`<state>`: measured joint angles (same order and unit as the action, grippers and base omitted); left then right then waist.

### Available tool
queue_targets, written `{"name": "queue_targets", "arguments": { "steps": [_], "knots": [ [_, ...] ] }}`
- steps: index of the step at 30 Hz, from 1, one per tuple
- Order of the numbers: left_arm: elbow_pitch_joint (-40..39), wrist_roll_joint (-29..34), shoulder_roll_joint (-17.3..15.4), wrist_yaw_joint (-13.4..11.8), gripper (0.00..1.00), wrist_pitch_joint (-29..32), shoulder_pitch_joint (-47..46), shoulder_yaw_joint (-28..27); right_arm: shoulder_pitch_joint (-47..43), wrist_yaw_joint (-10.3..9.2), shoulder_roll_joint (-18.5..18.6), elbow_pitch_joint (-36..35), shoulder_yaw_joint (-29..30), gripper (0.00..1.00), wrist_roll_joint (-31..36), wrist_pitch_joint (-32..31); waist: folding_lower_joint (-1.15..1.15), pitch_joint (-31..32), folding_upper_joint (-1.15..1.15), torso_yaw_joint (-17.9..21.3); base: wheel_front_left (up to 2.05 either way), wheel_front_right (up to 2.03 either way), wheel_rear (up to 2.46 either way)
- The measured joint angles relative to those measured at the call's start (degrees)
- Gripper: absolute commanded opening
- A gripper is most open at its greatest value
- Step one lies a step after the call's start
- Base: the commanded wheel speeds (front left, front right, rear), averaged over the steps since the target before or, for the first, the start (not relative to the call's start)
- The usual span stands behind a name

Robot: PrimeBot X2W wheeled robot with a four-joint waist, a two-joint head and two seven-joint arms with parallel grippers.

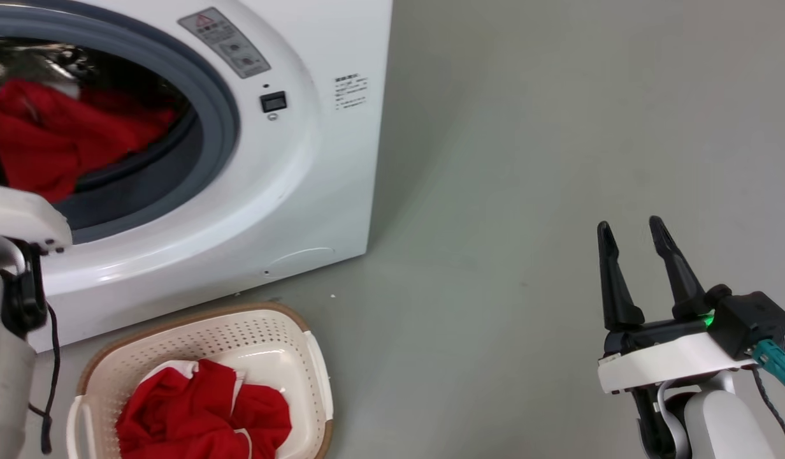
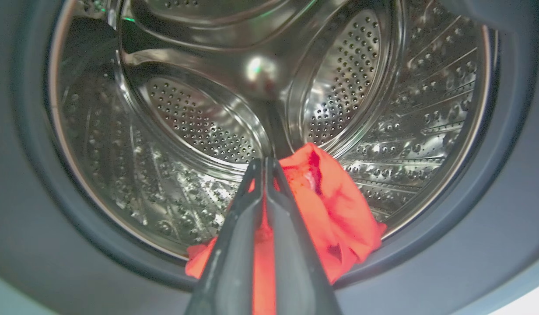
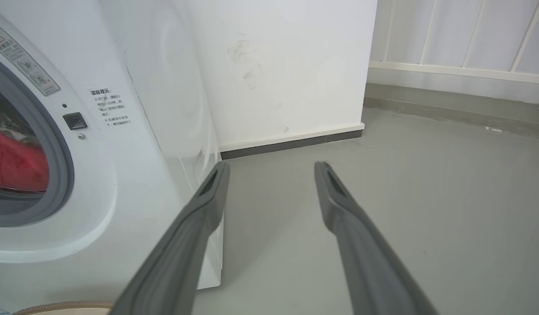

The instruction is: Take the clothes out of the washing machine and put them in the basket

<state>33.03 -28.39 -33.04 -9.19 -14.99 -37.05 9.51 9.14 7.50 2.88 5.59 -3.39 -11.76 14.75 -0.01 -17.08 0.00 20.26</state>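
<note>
The white washing machine [image 1: 303, 159] stands at the upper left with its grey door ring [image 1: 223, 115] open to view. Red clothes [image 1: 55, 140] lie in the drum mouth. In the left wrist view my left gripper [image 2: 264, 162] is shut on that red garment [image 2: 339, 205], which drapes over the lower ring in front of the perforated steel drum [image 2: 195, 122]. The cream basket [image 1: 265, 331] sits on the floor below the door with another red garment [image 1: 201, 408] inside. My right gripper [image 1: 631, 233] hangs open over bare floor at the lower right, holding nothing.
The grey floor [image 1: 526, 159] spreads to the right of the machine. A white wall with a dark skirting [image 3: 291, 144] stands behind it, and a white railing [image 3: 462, 65] runs at the far right. My left forearm [image 1: 10, 287] rises at the left edge.
</note>
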Motion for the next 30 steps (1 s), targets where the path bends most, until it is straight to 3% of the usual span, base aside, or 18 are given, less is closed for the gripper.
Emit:
{"name": "queue_targets", "arguments": {
  "steps": [11, 21, 26, 30],
  "knots": [
    [-19.80, 1.99, 5.00, -3.53, 0.00, -0.07, 16.38, -1.14, -1.80, 0.00, -0.01, -3.03, 1.66, 1.00, 1.91, -2.40, 0.00, 4.00, 0.00, -5.36, 0.00, 0.00, 0.00],
    [-33.22, 2.93, 6.38, -7.65, 0.00, 4.44, 31.57, 2.44, -3.78, 0.00, 0.01, -5.60, 1.74, 1.00, 3.78, -5.19, 0.00, 6.74, 0.00, -8.64, 0.00, 0.00, 0.00],
    [-34.04, 2.34, 8.83, -8.24, 0.00, 5.93, 37.29, 5.82, -4.60, 0.00, 0.00, -6.95, 1.89, 1.00, 4.22, -6.24, 0.00, 6.87, 0.00, -9.88, 0.00, 0.00, 0.00],
    [-29.37, 0.80, 11.52, -6.56, 0.00, 5.58, 39.05, 8.33, -4.60, 0.00, 0.00, -7.75, 1.51, 1.00, 4.32, -6.77, 0.00, 6.30, 0.00, -10.33, 0.00, 0.00, 0.00]
  ]
}}
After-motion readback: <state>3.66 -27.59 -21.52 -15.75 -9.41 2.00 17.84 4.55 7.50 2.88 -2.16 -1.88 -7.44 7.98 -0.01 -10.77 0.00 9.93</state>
